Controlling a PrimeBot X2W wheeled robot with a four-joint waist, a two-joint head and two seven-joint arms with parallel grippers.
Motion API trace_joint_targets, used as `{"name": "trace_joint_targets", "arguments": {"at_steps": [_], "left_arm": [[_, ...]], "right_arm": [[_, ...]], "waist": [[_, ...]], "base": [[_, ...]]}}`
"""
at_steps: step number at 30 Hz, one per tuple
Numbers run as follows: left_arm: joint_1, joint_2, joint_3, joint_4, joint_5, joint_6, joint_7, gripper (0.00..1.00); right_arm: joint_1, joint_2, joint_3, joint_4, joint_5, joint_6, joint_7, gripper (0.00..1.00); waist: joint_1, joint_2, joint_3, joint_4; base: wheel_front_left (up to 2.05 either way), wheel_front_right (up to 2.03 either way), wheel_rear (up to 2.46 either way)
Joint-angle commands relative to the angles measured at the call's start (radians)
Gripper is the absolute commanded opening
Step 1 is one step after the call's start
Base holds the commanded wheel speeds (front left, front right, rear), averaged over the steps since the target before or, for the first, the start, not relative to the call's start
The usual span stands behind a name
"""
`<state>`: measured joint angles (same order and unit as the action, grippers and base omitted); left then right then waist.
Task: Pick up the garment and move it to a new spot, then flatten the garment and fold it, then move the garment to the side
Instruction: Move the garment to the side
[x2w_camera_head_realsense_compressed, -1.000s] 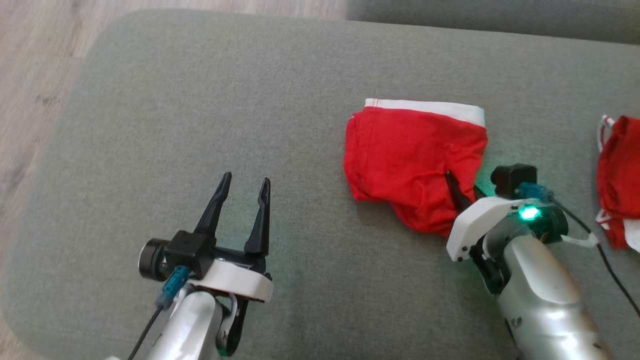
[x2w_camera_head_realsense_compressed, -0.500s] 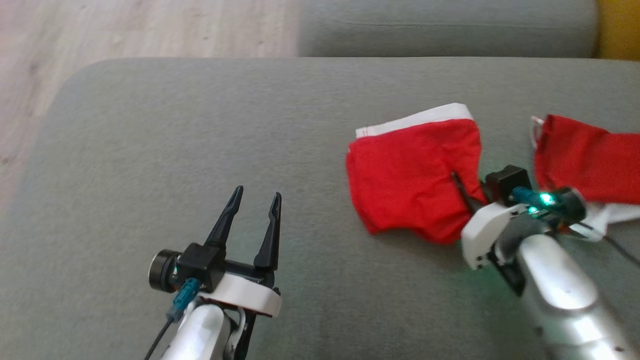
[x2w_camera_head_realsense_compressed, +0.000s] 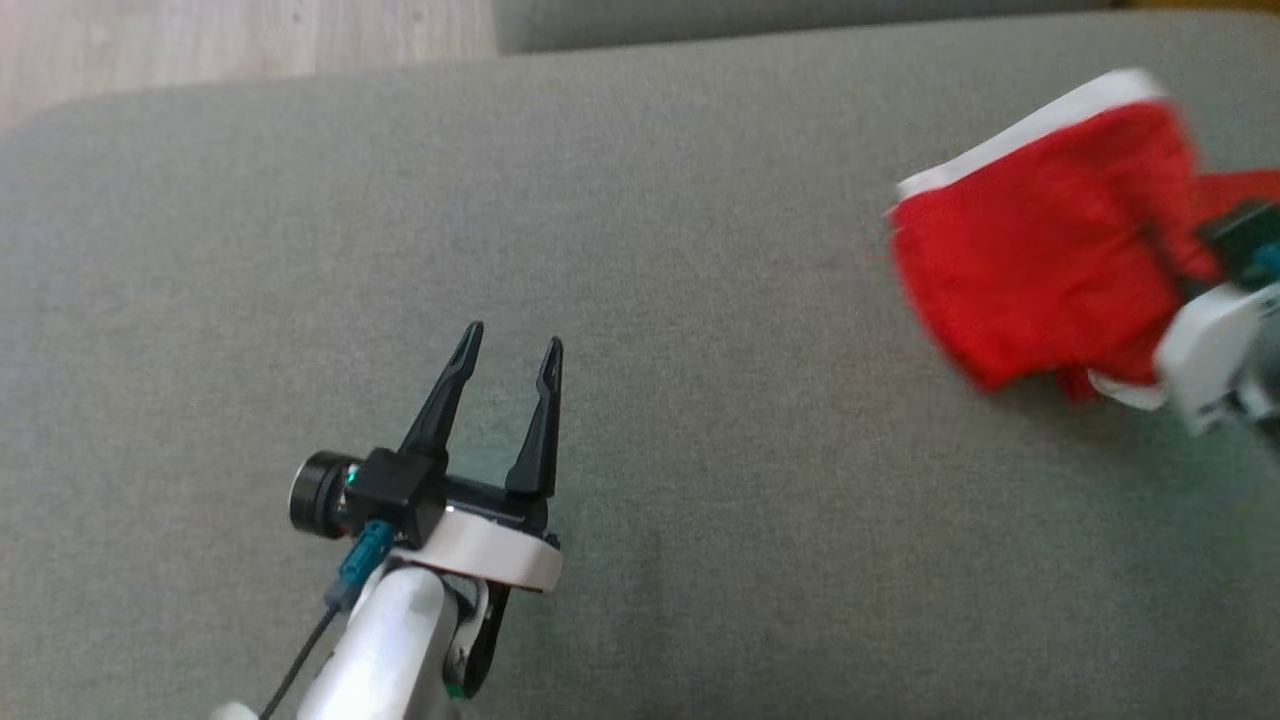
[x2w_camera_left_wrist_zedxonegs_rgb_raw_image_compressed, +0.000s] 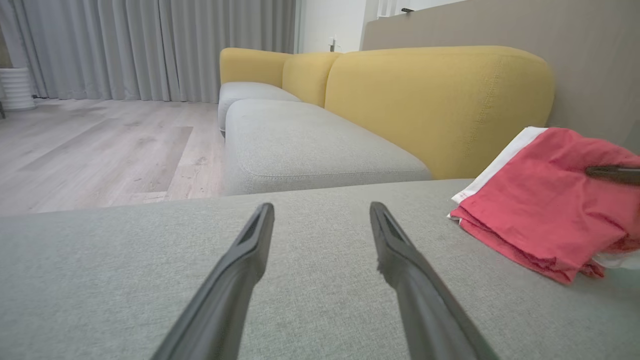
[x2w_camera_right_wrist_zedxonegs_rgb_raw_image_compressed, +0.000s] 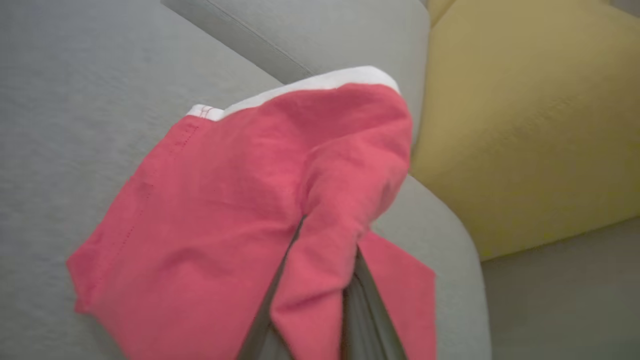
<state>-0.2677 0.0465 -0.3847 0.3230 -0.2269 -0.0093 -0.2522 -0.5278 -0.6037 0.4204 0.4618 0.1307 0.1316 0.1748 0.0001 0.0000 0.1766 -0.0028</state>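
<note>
A: Locating the garment (x2w_camera_head_realsense_compressed: 1040, 250): where is it?
B: Red, white-banded, held up over the sofa cushion's (x2w_camera_head_realsense_compressed: 640, 250) right side.
A: And the right gripper (x2w_camera_right_wrist_zedxonegs_rgb_raw_image_compressed: 325, 250)?
B: Jaws pinching a fold of the fabric.
A: And the left gripper (x2w_camera_head_realsense_compressed: 512, 337)?
B: Jaws spread, above the near middle, well apart from the garment.

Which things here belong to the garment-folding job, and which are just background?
Job: red shorts, pinched in the shut right gripper; open left gripper; grey seat cushion as work surface.
Just there: yellow backrest; neighbouring grey cushion; wooden floor; grey curtains.
</note>
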Motion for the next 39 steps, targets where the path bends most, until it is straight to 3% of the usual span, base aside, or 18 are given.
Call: {"name": "trace_joint_targets", "arguments": {"at_steps": [1,6,12,18,24,25,26,35,39], "left_arm": [[-0.044,0.004,0.035,-0.032,0.007,-0.003,-0.010,1.00],[-0.062,0.004,0.032,-0.034,0.005,-0.009,-0.010,1.00],[-0.078,0.004,0.037,-0.035,0.010,-0.012,-0.010,1.00],[-0.097,0.004,0.042,-0.028,0.022,-0.020,-0.010,1.00],[-0.112,0.004,0.066,-0.024,0.033,-0.026,-0.010,1.00],[-0.111,0.004,0.071,-0.022,0.033,-0.027,-0.010,1.00],[-0.109,0.004,0.078,-0.020,0.034,-0.027,-0.010,1.00],[-0.072,0.004,0.125,-0.021,0.038,-0.032,-0.010,1.00],[-0.055,0.004,0.132,-0.027,0.033,-0.028,-0.010,1.00]], "right_arm": [[-0.029,-0.066,0.006,-0.039,0.009,-0.001,0.017,0.00],[-0.024,-0.189,0.012,-0.039,0.037,-0.001,0.088,0.00],[-0.004,-0.287,-0.008,-0.006,0.055,-0.001,0.118,0.00],[0.003,-0.304,-0.035,0.034,0.014,-0.001,0.127,0.00],[0.012,-0.275,-0.106,0.067,-0.020,-0.001,0.127,0.00],[0.012,-0.266,-0.122,0.067,-0.024,-0.001,0.125,0.56],[0.012,-0.255,-0.141,0.068,-0.027,-0.001,0.124,1.00],[0.043,-0.160,-0.225,-0.031,-0.087,-0.001,0.137,1.00],[0.052,-0.078,-0.286,-0.116,-0.094,-0.001,0.118,1.00]], "waist": [[-0.0001,0.0000,0.031,-0.004],[-0.0001,0.0000,0.066,0.007],[-0.0001,0.0000,0.091,0.020],[-0.0001,0.0000,0.119,0.032],[-0.0001,0.0000,0.130,0.039],[-0.0001,0.0000,0.128,0.039],[-0.0001,0.0000,0.124,0.038],[-0.0001,0.0000,0.038,0.023],[-0.0001,0.0000,-0.003,0.025]], "base": [[0.00,0.00,0.00],[0.00,0.00,0.00],[0.00,0.00,0.00],[0.00,0.00,0.00],[0.00,0.00,0.00],[0.00,0.00,0.00],[0.00,0.00,0.00],[0.00,0.00,0.00],[0.00,0.00,0.00]]}}
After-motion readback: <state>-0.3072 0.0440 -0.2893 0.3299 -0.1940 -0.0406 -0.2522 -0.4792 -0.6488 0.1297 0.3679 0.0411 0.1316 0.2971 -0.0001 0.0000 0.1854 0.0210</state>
